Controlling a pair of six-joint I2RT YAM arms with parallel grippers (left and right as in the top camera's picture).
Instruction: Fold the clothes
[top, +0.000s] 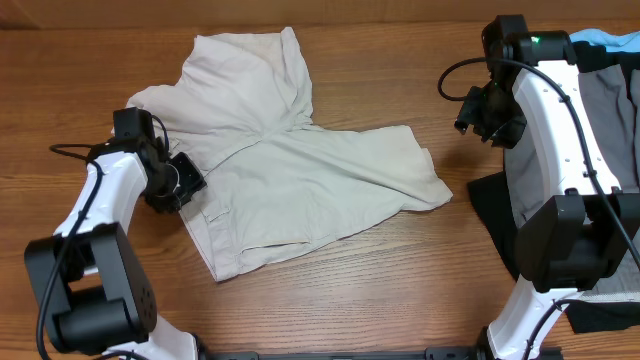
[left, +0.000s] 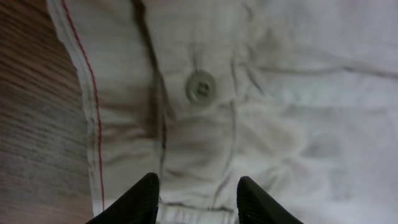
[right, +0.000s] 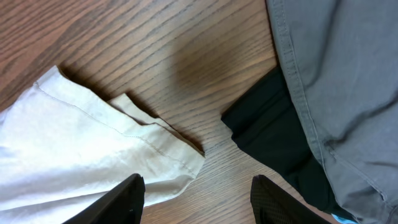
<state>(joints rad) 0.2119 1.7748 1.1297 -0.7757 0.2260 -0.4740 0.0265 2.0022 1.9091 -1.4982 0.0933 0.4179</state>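
Khaki shorts (top: 300, 180) lie crumpled mid-table, not yet folded. The left gripper (left: 196, 190) is poised part open over cloth by the button (left: 201, 87); the right gripper (right: 198, 190), also part open, is held near the hem (right: 124, 121). Grasping seems in hand: both edges must be pinched next.

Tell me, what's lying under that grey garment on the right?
A black garment pokes out from under the grey garment, on the wooden table. Whatever else lies beneath is hidden.

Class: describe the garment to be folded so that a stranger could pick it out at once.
On the wooden table, look beside the left gripper. The beige shorts lie crumpled there; the grey garment and the black garment, both darker, sit at the right edge.
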